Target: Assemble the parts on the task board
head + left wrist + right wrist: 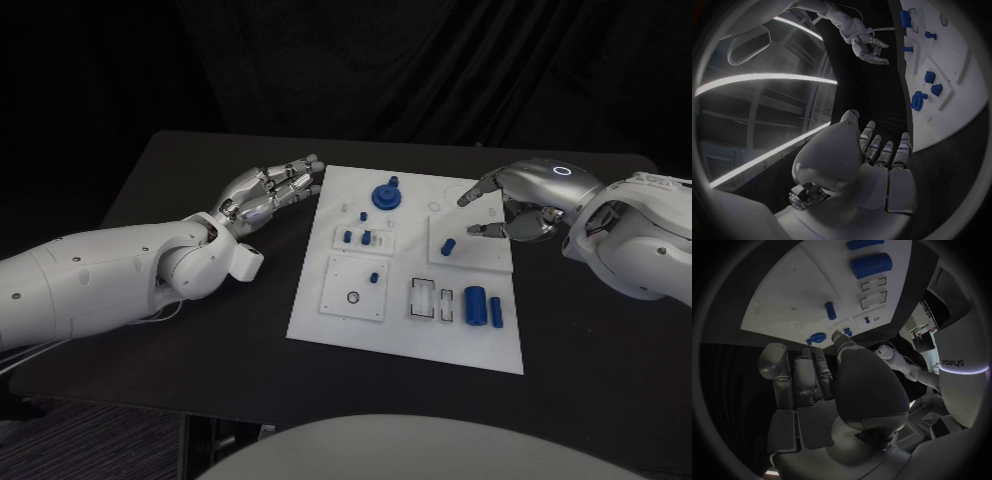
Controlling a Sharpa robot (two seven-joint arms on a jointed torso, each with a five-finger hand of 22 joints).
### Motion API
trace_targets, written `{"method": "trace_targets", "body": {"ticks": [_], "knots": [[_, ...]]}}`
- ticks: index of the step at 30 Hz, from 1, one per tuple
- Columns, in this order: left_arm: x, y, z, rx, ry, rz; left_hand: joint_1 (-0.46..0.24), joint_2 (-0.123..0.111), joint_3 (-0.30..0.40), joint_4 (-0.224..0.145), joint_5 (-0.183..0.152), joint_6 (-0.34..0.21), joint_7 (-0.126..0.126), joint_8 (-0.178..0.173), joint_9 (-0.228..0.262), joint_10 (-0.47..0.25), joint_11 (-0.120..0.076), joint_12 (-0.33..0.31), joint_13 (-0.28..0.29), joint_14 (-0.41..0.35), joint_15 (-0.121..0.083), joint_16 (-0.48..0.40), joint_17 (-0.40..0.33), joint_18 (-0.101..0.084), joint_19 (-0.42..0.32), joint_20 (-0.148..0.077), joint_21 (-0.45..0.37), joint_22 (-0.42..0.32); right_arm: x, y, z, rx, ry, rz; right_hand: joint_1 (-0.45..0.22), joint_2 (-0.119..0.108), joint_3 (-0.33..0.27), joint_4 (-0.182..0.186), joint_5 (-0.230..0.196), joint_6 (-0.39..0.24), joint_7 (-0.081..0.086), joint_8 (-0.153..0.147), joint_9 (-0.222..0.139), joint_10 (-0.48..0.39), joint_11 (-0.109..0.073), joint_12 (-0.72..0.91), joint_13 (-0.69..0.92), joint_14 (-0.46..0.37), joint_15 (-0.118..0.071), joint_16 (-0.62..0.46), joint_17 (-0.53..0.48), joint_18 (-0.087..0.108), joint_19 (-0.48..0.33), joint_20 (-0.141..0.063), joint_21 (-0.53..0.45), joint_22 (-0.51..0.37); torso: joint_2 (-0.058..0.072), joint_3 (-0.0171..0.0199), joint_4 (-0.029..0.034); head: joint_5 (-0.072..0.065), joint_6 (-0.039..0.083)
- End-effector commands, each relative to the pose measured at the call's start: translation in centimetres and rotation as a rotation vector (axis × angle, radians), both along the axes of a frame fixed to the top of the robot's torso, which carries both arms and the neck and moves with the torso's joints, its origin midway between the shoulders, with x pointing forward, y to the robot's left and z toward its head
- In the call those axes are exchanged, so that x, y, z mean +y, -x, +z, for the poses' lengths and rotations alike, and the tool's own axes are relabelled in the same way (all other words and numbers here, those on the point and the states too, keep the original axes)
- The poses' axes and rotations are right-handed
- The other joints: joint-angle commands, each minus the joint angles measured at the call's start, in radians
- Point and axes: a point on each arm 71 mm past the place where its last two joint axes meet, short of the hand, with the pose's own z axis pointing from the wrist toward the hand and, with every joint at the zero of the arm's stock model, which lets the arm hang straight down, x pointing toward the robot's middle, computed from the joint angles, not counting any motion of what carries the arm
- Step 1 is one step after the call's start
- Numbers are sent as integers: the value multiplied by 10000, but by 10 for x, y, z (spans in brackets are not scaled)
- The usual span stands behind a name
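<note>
The task board lies flat at the centre of the black table, its long axis running from roughly 11 o'clock to 5 o'clock in the head view. The blue parts are spread over it: a round knobbed part stands near the 12 o'clock end, a short peg lies on the raised panel toward 2 o'clock, small pegs stand in the panel left of centre, and two larger blocks lie at about 5 o'clock beside open rectangular slots; those slots are judged to be the blocks' intended seats. The left hand rests off the board at its 10 o'clock edge, fingers extended and slightly curled, holding nothing, apparently parked clear of the work. The right hand is poised over the board's 2 o'clock corner, fingers apart and bent downward, with nothing visibly between them; the right wrist view shows its fingers against the dark area past the board's edge, clear of the peg. The posture suggests a reach being set up toward the peg or the knobbed part. No assembly step appears completed at the slots; most of the task is judged outstanding.
</note>
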Motion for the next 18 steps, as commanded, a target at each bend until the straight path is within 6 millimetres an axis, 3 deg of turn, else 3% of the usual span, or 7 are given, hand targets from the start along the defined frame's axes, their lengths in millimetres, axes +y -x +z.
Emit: {"method": "trace_targets", "body": {"ticks": [1,6,18], "knots": [[-1,1,4,-466,384,-73,98,5,53,-15,54,25,-13,53,7,21,75,37,8,37,46,65,8,150,25,55,32,7,-3,-3,-6,313,810,-501,87,-64,-1,114,52,90,-7,-6,-26,135,8,74,-23,52,25,-8,-25,-2,43,27,-37,1286,31,14,32,-57,1],[0,2,4,-494,388,-43,105,4,57,-17,62,27,-19,55,6,27,73,42,8,33,40,64,7,152,16,56,28,-16,-2,-7,-12,432,980,-407,391,71,76,85,29,163,-11,-25,-93,435,-25,163,-62,69,5,4,-22,-8,76,16,-9,1297,46,27,34,-79,1],[-1,2,4,-514,410,-57,117,-1,61,-24,77,16,-34,56,2,58,70,64,14,33,24,64,7,155,-4,50,18,-56,10,-10,-30,817,1131,51,548,219,113,-103,9,146,10,-81,-180,863,-107,270,-84,92,-53,18,-21,-18,122,-31,48,1315,29,13,28,-47,1]]}}
